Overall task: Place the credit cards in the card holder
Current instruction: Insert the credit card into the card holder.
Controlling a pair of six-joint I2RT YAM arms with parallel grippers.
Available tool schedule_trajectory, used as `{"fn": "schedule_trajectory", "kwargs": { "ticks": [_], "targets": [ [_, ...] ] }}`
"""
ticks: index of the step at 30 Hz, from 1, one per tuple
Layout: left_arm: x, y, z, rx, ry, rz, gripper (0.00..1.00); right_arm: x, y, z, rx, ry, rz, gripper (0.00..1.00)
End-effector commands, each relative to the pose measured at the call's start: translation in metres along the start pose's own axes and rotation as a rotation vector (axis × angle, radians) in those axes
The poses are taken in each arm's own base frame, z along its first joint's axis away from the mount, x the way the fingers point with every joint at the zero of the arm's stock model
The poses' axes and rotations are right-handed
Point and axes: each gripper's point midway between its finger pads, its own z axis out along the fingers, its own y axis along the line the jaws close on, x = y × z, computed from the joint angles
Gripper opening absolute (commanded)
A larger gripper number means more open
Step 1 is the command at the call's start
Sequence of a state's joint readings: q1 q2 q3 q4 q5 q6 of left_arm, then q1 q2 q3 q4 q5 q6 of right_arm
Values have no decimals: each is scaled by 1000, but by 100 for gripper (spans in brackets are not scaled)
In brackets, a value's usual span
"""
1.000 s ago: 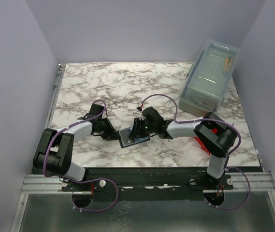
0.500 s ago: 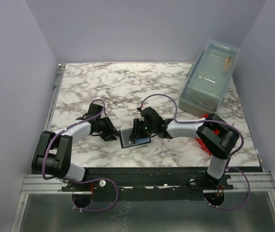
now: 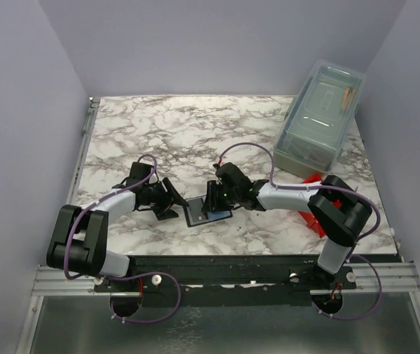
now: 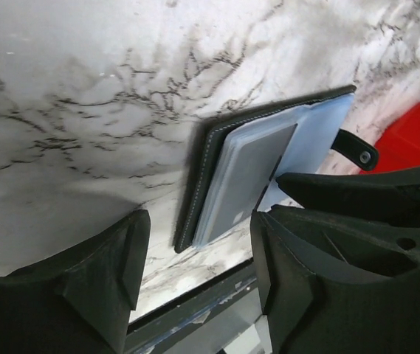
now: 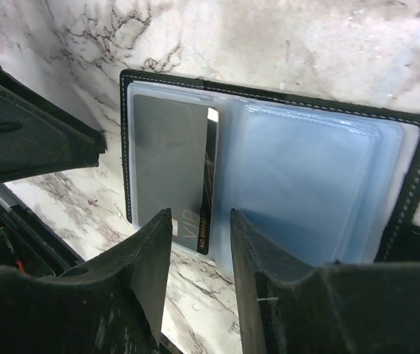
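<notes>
The white-and-grey marbled tabletop [image 3: 195, 125] carries the flat black card holder with pale blue plastic sleeves [image 5: 305, 177], lying open at the centre of the top view. The left end effector [image 4: 198, 232] sits just left of it, jaws apart and empty. The right end effector [image 5: 200, 221] hovers over it, jaws likewise apart. One dark, gold-edged credit card [image 5: 169, 162] lies in the left sleeve. This insertion looks finished, so the next move likely calls for fetching another card, though none is visible.
</notes>
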State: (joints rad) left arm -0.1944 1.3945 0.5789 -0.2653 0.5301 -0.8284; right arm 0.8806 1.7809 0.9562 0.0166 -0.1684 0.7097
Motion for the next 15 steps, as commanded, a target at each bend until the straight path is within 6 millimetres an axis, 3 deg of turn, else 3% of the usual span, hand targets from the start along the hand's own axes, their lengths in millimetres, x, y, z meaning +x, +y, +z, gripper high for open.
{"fn": "schedule_trajectory", "kwargs": {
  "ticks": [1, 9, 15],
  "targets": [
    [10, -4, 7, 73, 67, -15, 64, 11, -18, -8, 91, 7, 23, 41],
    [16, -21, 13, 214, 118, -29, 65, 13, -8, 4, 24, 20, 43, 38],
    [16, -23, 10, 225, 103, -27, 65, 0, -12, -24, 105, -23, 35, 41]
  ]
}}
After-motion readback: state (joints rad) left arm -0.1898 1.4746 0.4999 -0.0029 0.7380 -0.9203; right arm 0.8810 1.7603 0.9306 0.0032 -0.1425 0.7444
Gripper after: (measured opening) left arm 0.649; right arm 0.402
